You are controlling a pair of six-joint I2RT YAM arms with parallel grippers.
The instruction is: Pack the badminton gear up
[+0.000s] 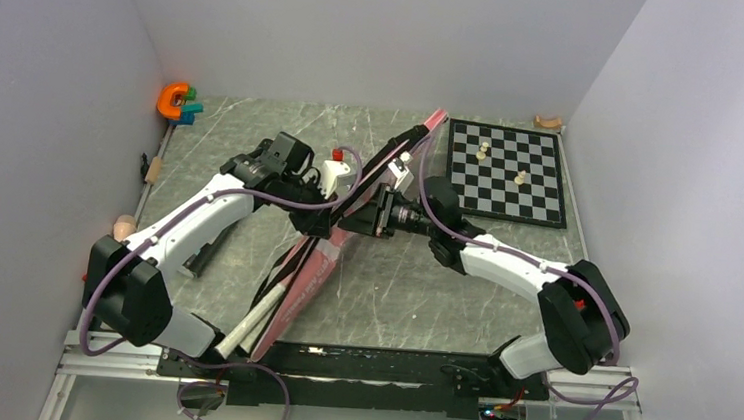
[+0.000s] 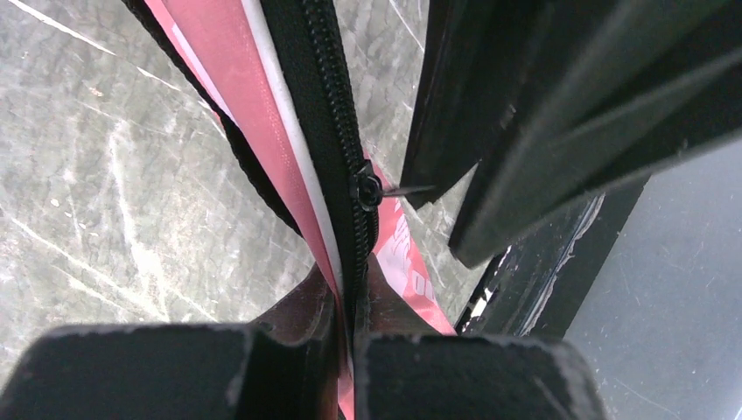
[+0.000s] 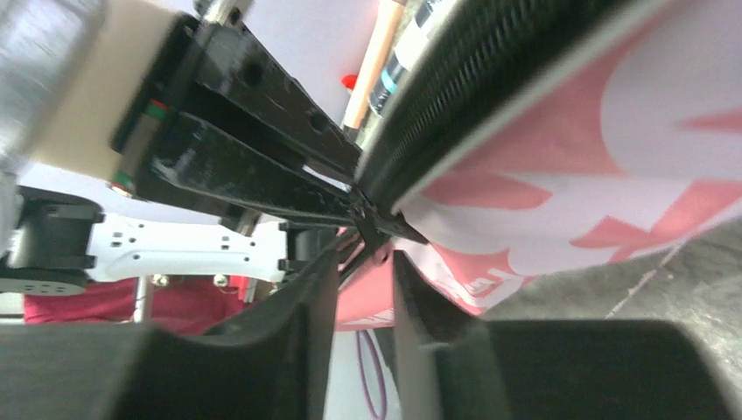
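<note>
Top external: pink racket bag (image 1: 318, 266) lies diagonally across counter (image 1: 422, 294), pale handle (image 1: 246, 329) at near end; contents otherwise hidden. Left fingers (image 2: 175, 367) clamped on bag's zipper edge. Right fingers (image 3: 219, 367) parted narrowly, zipper pull (image 2: 366, 188) at tips.

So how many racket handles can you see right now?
1: a white handle at the near end of the pink bag, along its left side. A second may be hidden inside the bag.

The pink bag (image 1: 321, 268) bars mid-table diagonally, the chessboard (image 1: 506, 170) fills the far-right corner; open table (image 1: 422, 289) between.
</note>
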